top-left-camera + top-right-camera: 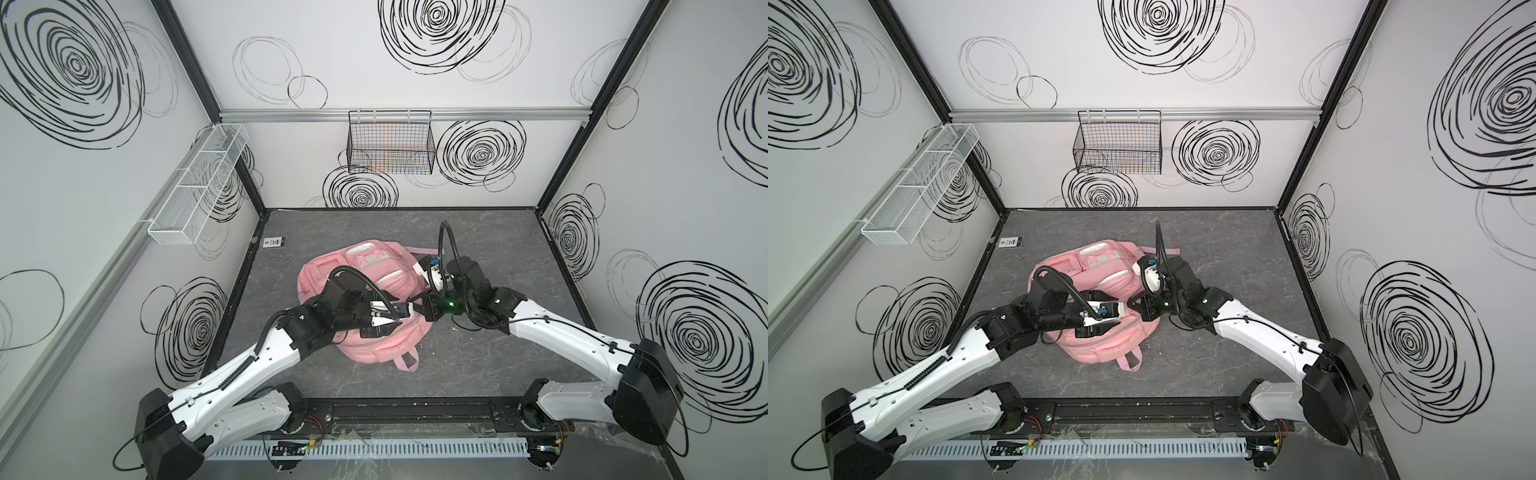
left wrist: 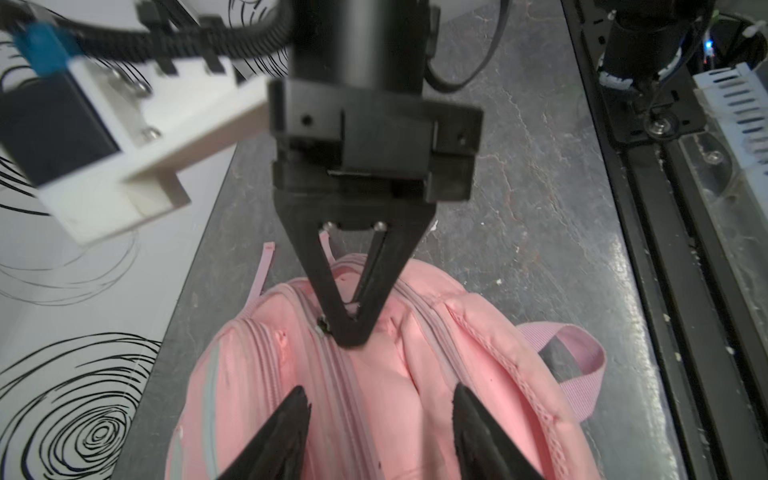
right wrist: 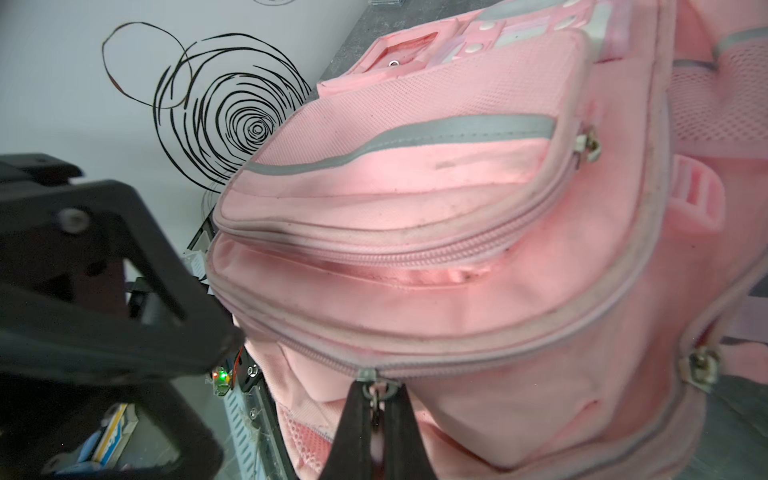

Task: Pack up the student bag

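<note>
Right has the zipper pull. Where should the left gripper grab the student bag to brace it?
Probably the puffed fold beside the zipper track, approached the way the left gripper points now: its open fingers straddle that fold, which stands proud of the student bag. The right gripper is shut on the zipper pull just beyond.

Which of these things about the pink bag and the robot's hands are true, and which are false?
1. The student bag lies on the grey table. True.
2. The right gripper is pinched on a zipper pull of the bag. True.
3. The left gripper is squeezed shut. False: its fingers stand apart, just over the bag.
4. The black wire basket stands on the table. False: it hangs on the back wall, above the table.
</note>
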You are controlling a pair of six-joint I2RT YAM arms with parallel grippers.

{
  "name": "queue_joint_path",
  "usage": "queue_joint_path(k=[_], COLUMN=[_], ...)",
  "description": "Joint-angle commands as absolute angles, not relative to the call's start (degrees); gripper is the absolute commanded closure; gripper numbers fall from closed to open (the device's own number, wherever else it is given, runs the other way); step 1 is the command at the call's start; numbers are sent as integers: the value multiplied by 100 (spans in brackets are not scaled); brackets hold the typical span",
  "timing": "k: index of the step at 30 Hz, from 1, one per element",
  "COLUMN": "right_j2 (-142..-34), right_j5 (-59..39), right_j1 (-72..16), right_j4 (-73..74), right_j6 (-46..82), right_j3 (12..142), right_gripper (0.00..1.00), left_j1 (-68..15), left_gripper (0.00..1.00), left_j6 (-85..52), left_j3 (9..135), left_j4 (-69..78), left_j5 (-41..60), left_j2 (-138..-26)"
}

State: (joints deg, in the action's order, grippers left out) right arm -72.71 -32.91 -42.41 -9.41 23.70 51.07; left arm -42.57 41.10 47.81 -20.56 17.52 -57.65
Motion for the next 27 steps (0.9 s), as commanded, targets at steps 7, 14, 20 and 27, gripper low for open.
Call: queue_joint_path(k=[7,14,20,27], right_j2=[-6850,-6883,-6979,-6998], right_j5=[-3985,-3889,-3160,-2502], right_j1=[-4415,-4648,-4517,-3121], right_j4=[-327,-606,-1235,-2479], right_j6=[2710,2549,2395,2005], right_j3=[5496,5699,5810,5545], right_gripper=[100,100,100,100], left_j1=[-4131,-4025,-3927,-3455], left_gripper=[52,67,100,100], left_j6=[4139,4043,4151,4350], left_j3=[4715,4605,4495,4132], left_j4=[-1954,-1538,-1558,-1219], left_j5=[1485,1423,1510,1564], left_j2=[-6026,-6128,-5907,-5192])
